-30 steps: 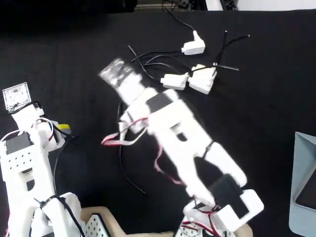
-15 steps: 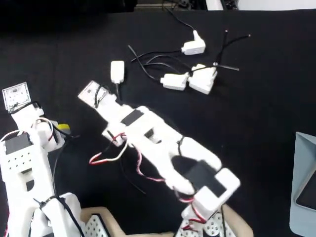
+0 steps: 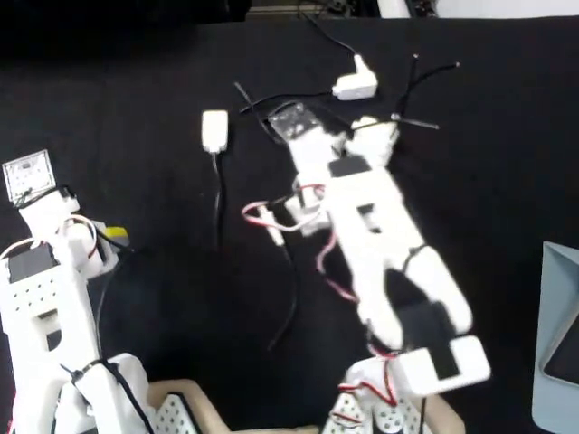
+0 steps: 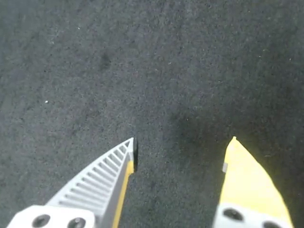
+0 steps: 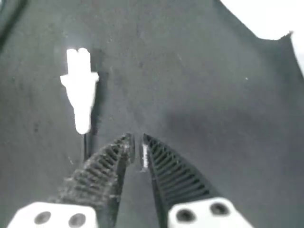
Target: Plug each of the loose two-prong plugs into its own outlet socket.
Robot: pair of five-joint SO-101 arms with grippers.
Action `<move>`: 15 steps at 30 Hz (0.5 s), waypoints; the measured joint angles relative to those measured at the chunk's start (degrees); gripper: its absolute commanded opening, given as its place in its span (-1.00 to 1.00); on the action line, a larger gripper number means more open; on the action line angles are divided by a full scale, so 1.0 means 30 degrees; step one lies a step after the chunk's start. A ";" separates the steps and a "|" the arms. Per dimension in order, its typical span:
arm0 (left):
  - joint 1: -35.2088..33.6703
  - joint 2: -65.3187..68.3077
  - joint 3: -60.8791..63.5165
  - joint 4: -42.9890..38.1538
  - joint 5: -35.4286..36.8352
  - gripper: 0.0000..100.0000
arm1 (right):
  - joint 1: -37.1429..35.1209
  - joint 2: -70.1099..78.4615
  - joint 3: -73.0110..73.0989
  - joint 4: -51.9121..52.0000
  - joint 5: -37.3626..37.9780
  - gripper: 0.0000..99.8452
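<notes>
A white two-prong plug (image 3: 214, 131) lies on the black table (image 3: 109, 90), its black cord trailing toward the near edge. Another white plug (image 3: 355, 85) lies at the back. A white socket block (image 3: 378, 134) shows beside my right arm, partly covered by it. My right gripper (image 3: 291, 116) hangs over bare cloth beside the two-prong plug. In the right wrist view its ridged fingers (image 5: 135, 137) are shut with nothing held, and a white plug (image 5: 80, 85) lies just ahead. My left gripper (image 4: 183, 147) stands open over bare black cloth at the near left.
Loose black cords (image 3: 271, 104) cross the back middle of the table. Red and white arm wires (image 3: 271, 221) hang below the right arm. A grey tray (image 3: 561, 334) sits at the right edge. My left arm's base (image 3: 45, 316) fills the near left corner.
My right arm swung left past the left socket, then back right over the socket cluster. The left socket and its cord now lie uncovered. The left arm has kept still.
</notes>
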 measured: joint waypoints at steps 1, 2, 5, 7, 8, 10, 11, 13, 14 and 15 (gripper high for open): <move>0.0000 0.0000 0.0000 0.0000 0.0000 -0.40 | 0.0088 -0.0293 0.0000 0.0176 0.0234 -0.95; 0.0000 0.0000 0.0000 0.0000 0.0000 -0.40 | 0.0117 -0.0557 0.0000 0.0293 0.0381 -0.95; 0.0000 0.0000 0.0000 0.0000 0.0000 -0.40 | 0.0029 -0.1201 0.0000 0.0322 0.0469 -0.88; 0.0000 0.0000 0.0000 0.0000 0.0000 -0.40 | -0.0469 -0.1377 0.0000 0.0322 0.0059 -0.75; 0.0000 0.0000 0.0000 0.0000 0.0000 -0.40 | -0.0879 -0.1377 0.0000 0.0322 -0.0381 -0.69; 0.0000 0.0000 0.0000 0.0000 0.0000 -0.40 | -0.1670 -0.1377 0.0000 0.0322 -0.1231 -0.63; 0.0000 0.0000 0.0000 0.0000 0.0000 -0.40 | -0.2139 -0.1377 0.0000 0.0322 -0.1641 -0.64; 0.0000 0.0000 0.0000 0.0000 0.0000 -0.40 | -0.2960 -0.1319 0.0000 0.0322 -0.2579 -0.65; 0.0000 0.0000 0.0000 0.0000 0.0000 -0.40 | -0.3311 -0.1143 0.0000 0.0176 -0.3018 -0.65; 0.0000 0.0000 0.0000 0.0000 0.0000 -0.40 | -0.3546 -0.0908 0.0000 -0.0176 -0.3429 -0.65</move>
